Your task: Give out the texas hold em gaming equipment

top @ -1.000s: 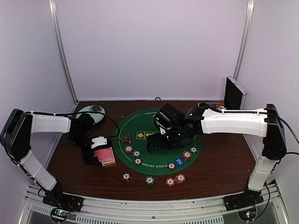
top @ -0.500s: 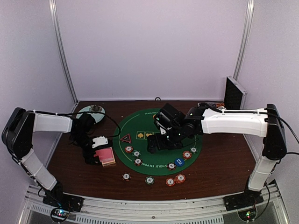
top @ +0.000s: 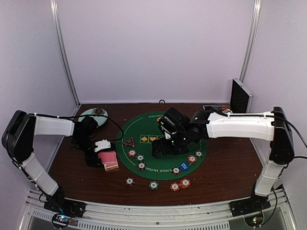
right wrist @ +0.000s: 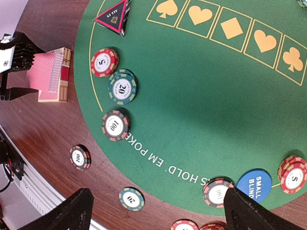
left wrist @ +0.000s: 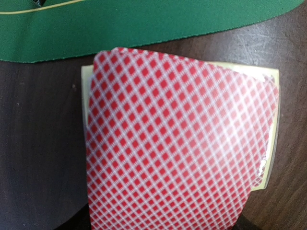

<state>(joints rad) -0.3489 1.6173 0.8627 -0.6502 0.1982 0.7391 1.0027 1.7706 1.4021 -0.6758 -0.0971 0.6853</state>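
- Pinched by its side edges in the left claw (top: pixel 98 155): the top card (left wrist: pixel 177 148), bowed upward, probably so that it comes off the deck (right wrist: pixel 62 76) alone.
- Just off the left rim of the green felt mat (right wrist: pixel 201 86), on the bare tabletop (top: pixel 230 167): that deck, presumably parked there within easy reach for dealing.
- Spread wide and holding nothing, above the mat's middle: the right claw (right wrist: pixel 157 194), seemingly poised to come down on a chip.
- On the left part of the felt: a red chip (right wrist: pixel 104 62), a green chip (right wrist: pixel 122 86) and a darker striped chip (right wrist: pixel 115 125) in a loose row, with the triangle marker (right wrist: pixel 112 15) beyond them.
- At the near rim: the blue disc (right wrist: pixel 254 184) among more striped chips, and four stray chips (right wrist: pixel 80 157) off the felt on the wood.
- Dark brown, wood-grained tabletop, with gold card suits printed on the felt.
- All round, pale lilac walls (top: pixel 158 48).
- At the far left, a pale blue plate (top: pixel 93 115); at the far right, a silver-black case (top: pixel 238 96).
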